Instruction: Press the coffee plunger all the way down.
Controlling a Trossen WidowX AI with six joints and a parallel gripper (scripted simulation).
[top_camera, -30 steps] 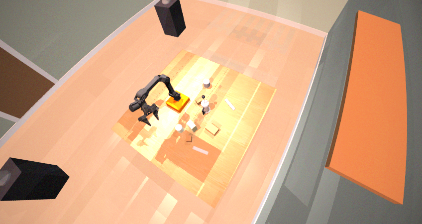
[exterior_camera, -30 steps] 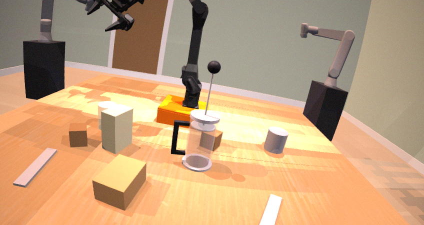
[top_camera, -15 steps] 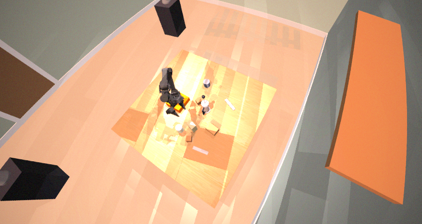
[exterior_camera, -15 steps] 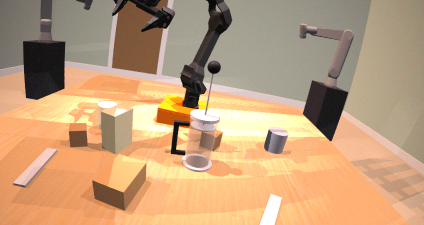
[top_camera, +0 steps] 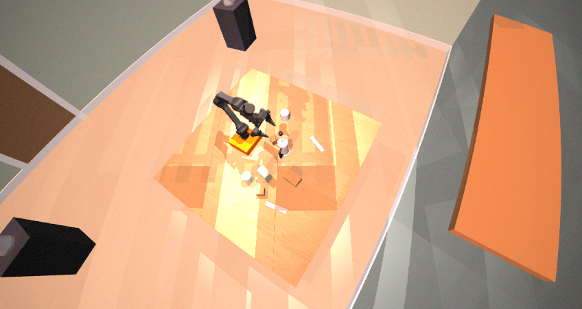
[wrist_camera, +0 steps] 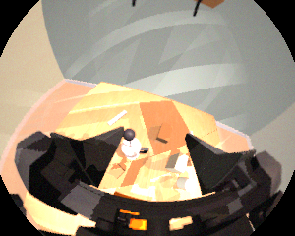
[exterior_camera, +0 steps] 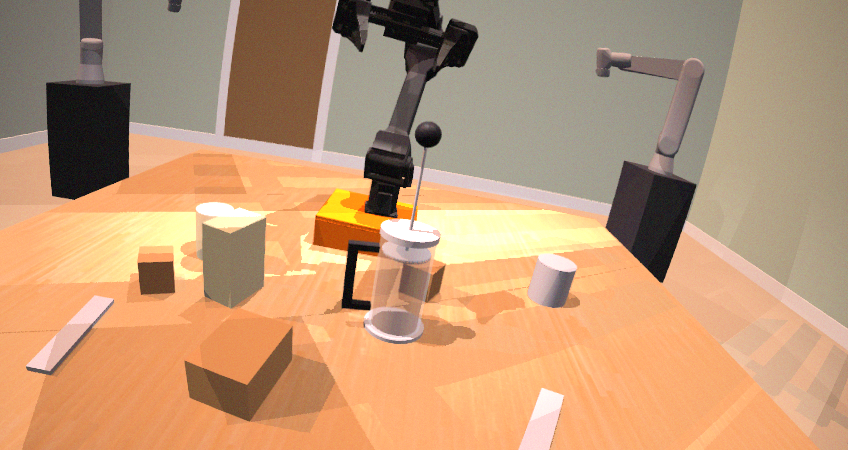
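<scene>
We see the clear glass coffee press (exterior_camera: 397, 285) with a black handle standing upright near the tabletop's middle, its thin plunger rod and black ball knob (exterior_camera: 427, 133) fully raised.

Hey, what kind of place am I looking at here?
Probably a robot test room: a wooden table with an arm, a coffee press, plain blocks, and other robot arms on stands around it.

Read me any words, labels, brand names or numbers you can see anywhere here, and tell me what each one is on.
None: no readable text shows in any view.
The coffee press, its plunger knob, the blocks, the cylinders, the flat white strips and the orange base under the arm all have plain, unmarked faces.
The open gripper carries no marking either.
</scene>
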